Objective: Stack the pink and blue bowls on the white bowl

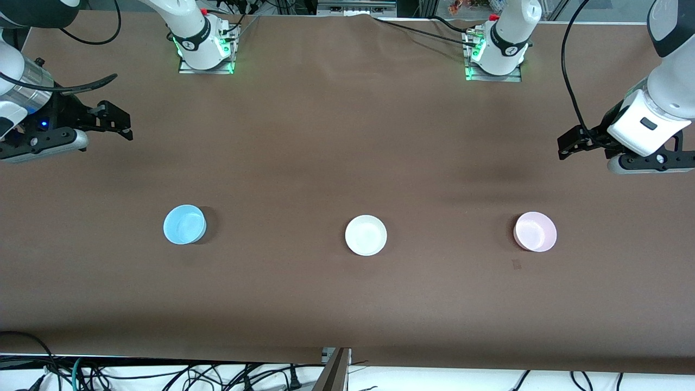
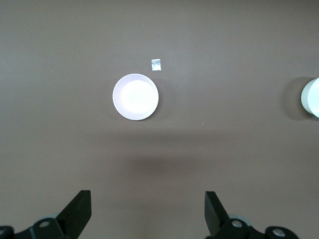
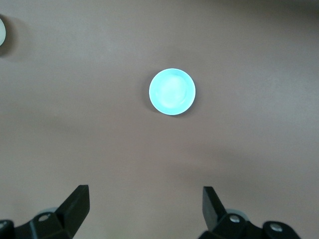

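Observation:
Three small bowls sit apart in a row on the brown table. The white bowl (image 1: 366, 234) is in the middle, the light blue bowl (image 1: 184, 224) toward the right arm's end, and the pale pink bowl (image 1: 535, 232) toward the left arm's end. My right gripper (image 1: 120, 120) is open and empty, up over the table at its end; its wrist view shows the blue bowl (image 3: 172, 91) ahead of the open gripper (image 3: 145, 191). My left gripper (image 1: 566, 145) is open and empty over its end; its wrist view shows the pink bowl (image 2: 135, 96) ahead of the open gripper (image 2: 148, 196).
A small paper tag (image 2: 156, 64) lies on the table just nearer the front camera than the pink bowl. The white bowl's rim shows at the edge of both the left wrist view (image 2: 312, 97) and the right wrist view (image 3: 1, 31). Cables hang past the table's front edge.

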Robot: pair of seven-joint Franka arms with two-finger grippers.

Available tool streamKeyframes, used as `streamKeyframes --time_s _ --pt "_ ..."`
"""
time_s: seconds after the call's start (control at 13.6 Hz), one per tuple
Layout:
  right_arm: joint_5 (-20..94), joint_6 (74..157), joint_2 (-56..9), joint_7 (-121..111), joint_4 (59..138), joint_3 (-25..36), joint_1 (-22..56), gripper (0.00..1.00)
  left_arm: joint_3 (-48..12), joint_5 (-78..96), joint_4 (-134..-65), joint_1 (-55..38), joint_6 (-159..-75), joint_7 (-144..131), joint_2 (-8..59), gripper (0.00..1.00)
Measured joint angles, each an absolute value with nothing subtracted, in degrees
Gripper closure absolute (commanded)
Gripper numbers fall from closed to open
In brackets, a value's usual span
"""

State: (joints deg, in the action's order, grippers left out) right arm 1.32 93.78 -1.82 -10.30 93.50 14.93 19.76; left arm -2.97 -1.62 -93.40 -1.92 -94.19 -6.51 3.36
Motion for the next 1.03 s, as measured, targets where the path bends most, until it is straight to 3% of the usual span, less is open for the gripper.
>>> streamKeyframes --time_s 1.03 --pt "1.3 95.0 -2.7 -10.3 93.3 14.8 19.8 0.0 -2.7 -1.6 -93.4 -1.4 -93.0 -3.0 3.5 0.0"
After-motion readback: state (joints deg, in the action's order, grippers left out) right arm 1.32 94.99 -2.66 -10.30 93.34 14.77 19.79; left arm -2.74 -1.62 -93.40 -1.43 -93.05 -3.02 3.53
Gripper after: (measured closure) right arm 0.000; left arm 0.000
